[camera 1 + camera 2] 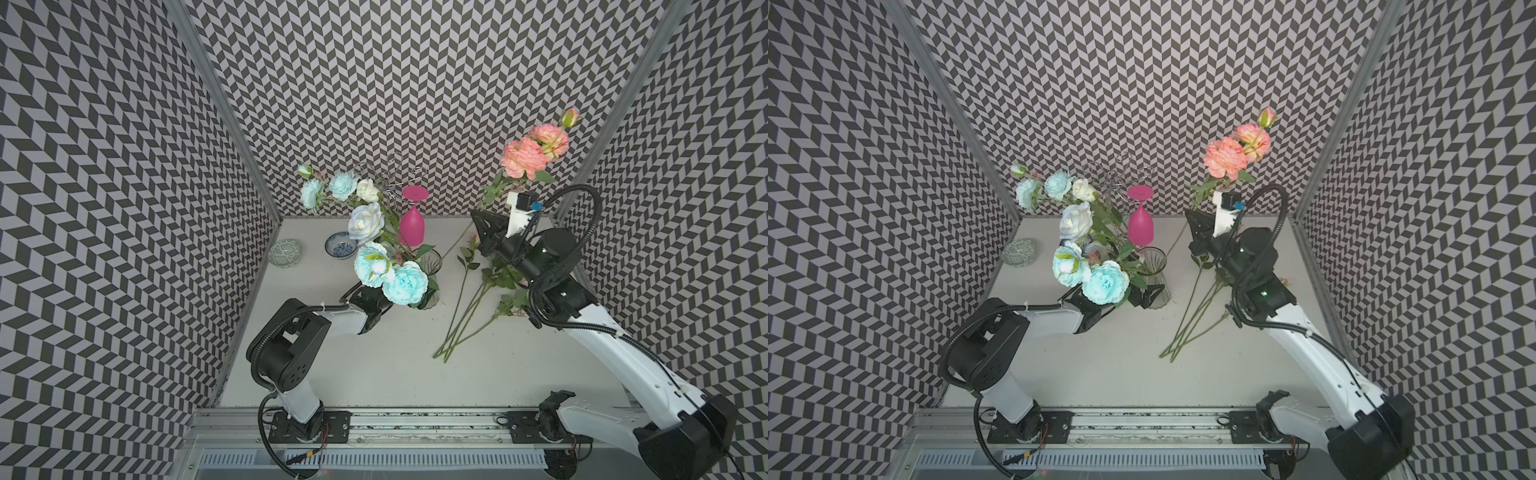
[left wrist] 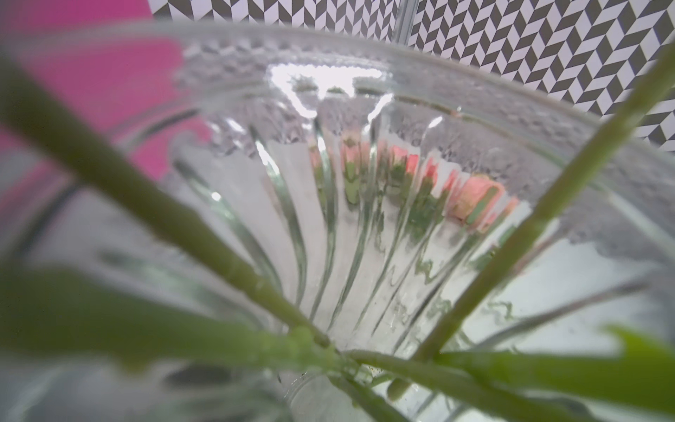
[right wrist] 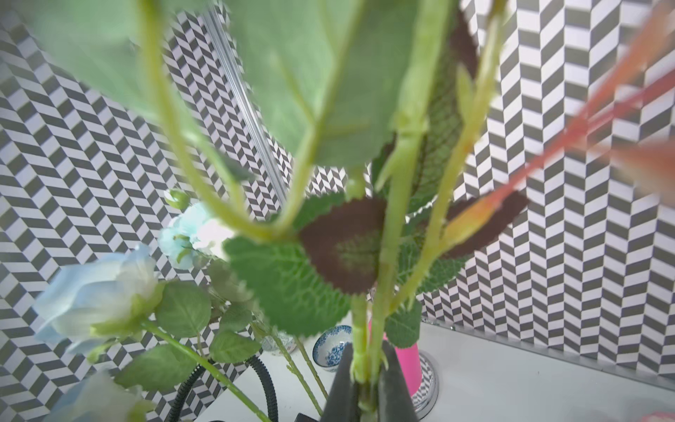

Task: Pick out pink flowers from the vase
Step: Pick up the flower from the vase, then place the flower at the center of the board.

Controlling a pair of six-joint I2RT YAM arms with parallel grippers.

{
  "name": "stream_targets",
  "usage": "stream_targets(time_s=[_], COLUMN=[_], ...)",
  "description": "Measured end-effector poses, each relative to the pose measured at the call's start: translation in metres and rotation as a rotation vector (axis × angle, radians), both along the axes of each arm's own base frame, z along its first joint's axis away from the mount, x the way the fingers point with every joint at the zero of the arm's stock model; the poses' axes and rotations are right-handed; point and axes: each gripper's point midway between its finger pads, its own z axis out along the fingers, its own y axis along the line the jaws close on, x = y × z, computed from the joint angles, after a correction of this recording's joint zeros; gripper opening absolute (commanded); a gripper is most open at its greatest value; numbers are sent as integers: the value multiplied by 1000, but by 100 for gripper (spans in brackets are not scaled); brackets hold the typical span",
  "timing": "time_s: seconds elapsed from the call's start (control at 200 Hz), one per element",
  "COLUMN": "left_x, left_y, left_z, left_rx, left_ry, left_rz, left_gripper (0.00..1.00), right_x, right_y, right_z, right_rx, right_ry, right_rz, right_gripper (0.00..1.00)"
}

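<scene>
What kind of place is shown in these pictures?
Probably a robot test booth, not a home: chevron-patterned walls enclose a white table, and the left arm and right arm stand on a metal rail.

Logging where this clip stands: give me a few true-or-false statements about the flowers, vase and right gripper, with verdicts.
1. The right gripper is shut on the stem of a pink flower. True.
2. The vase is empty. False: blue flowers and a white rose stand in it.
3. A glass bowl and a blue-and-white bowl sit on the table. True.
4. The loose stems on the table carry blue blooms. False: they show pink buds.
</scene>
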Motion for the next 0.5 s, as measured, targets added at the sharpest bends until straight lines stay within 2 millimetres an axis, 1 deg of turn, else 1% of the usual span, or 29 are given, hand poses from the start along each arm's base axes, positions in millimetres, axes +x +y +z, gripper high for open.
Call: stream_targets(time_s=[0.12,0.2,0.341,0.501], left_x=[-2,-2,-3,-3], left_y=[1,1,2,3], left_z=[0,-1,-1,-1], left_rx=[7,13,21,25], left_ry=[-1,-1,1,0], left_rz=[-5,-6,-6,-5], left_gripper=[100,100,100,100], right_x=[-16,-25,-37,-48], right_y=[-18,-31,-53,-77], right_z=[23,41,76,108], right_rx=[3,4,16,24], right_ry=[-43,-73,-121,-149], right_rz=[-55,-103,-194,-294], right_gripper=[0,0,0,0])
